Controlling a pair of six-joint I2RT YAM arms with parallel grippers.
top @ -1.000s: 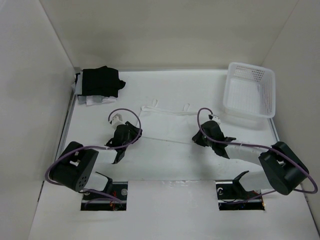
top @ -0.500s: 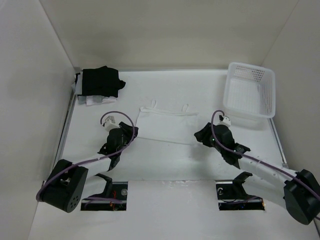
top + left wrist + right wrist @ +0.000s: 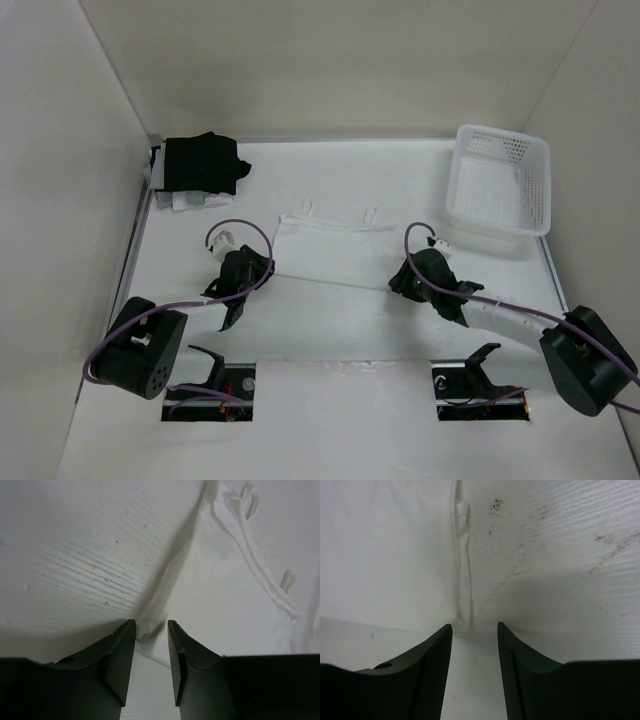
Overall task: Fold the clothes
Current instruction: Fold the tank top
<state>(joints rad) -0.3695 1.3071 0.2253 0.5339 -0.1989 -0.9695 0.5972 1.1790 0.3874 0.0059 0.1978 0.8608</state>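
The clothes (image 3: 335, 255), a thin white garment, lie spread flat at mid-table with two string loops (image 3: 308, 208) on the far edge. My left gripper (image 3: 268, 264) is at the garment's near left corner. In the left wrist view that corner of the clothes (image 3: 225, 580) bunches between the parted tips of the left gripper (image 3: 151, 625), touching the left finger; the jaws stand open. My right gripper (image 3: 395, 283) is at the near right corner. In the right wrist view the right gripper (image 3: 475, 627) is open on bare table, with the hem of the clothes (image 3: 390, 555) just ahead of its left tip.
A white lattice basket (image 3: 505, 131) stands at the back right. Black folded garments (image 3: 203, 163) sit at the back left corner on something white. White walls close the table on three sides. Two cut-outs (image 3: 210, 385) lie by the arm bases.
The right jaws have opened off the garment's near right corner. Both grippers have stayed low over the table; the garment now lies spread flat.
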